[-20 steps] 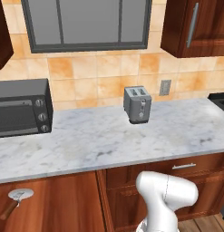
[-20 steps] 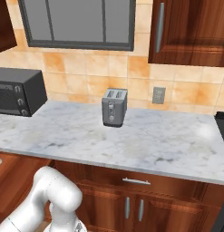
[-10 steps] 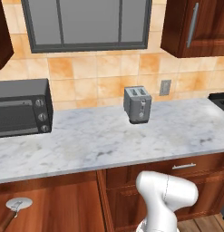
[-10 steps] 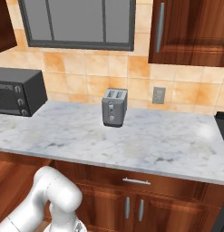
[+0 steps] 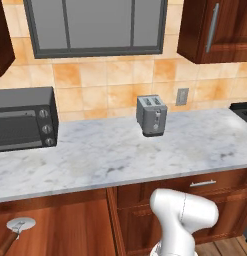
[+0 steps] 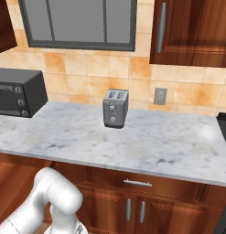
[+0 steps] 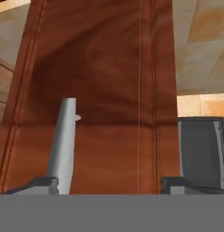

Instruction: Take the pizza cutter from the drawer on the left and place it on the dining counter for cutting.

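Note:
The pizza cutter (image 5: 19,226) lies in the open drawer (image 5: 65,230) at the lower left of the left base view, silver wheel up and reddish-brown handle running off the bottom edge. In the hand view my gripper (image 7: 109,186) is open, its dark fingertips (image 7: 41,183) set wide apart in front of the drawer front (image 7: 109,90). The silver bar handle (image 7: 63,140) stands just inside the left fingertip, with nothing clamped on it. The dining counter is out of view.
A marble worktop (image 5: 120,155) runs along the orange tiled wall, with a black microwave (image 5: 22,120) at the left and a grey toaster (image 5: 152,116) in the middle. Cabinet doors and a shut drawer (image 6: 137,183) sit below it. My white arm (image 5: 182,220) rises in front.
The pizza cutter and the drawer bottom under it slid a little toward the camera between the oldest frame and the middle one. They have stayed put since.

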Available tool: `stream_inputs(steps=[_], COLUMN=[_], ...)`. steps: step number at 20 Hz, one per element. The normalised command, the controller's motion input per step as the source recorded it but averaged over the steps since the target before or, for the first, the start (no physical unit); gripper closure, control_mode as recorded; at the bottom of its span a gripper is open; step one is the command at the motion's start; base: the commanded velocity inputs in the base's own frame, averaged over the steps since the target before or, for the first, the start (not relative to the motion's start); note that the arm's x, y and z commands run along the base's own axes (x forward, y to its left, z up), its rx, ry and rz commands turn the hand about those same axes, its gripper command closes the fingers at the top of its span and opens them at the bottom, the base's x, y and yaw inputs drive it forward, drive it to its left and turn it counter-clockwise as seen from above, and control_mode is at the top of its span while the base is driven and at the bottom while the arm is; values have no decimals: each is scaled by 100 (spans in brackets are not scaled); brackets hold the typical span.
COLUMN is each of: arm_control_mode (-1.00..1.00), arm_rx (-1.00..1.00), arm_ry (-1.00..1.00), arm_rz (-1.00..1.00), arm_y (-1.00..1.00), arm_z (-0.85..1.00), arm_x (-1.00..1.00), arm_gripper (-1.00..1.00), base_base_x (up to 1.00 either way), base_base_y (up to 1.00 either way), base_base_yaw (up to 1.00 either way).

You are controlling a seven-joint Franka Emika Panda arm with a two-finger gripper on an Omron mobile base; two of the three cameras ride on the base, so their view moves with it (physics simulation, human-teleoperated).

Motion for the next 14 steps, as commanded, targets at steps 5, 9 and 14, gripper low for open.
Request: stream_inputs(steps=[5,9,14], arm_control_mode=[-100,-100,-100], arm_rx=[5,6,11], arm_ry=[0,0,1], arm_rz=[0,-2,-2], arm_y=[0,-10,-27], arm_z=[92,96,95], arm_x=[-50,-17,-6], arm_gripper=[-100,-100,-100], base_base_x=[0,0,0], base_base_y=[0,0,0], base_base_yaw=[0,0,0])
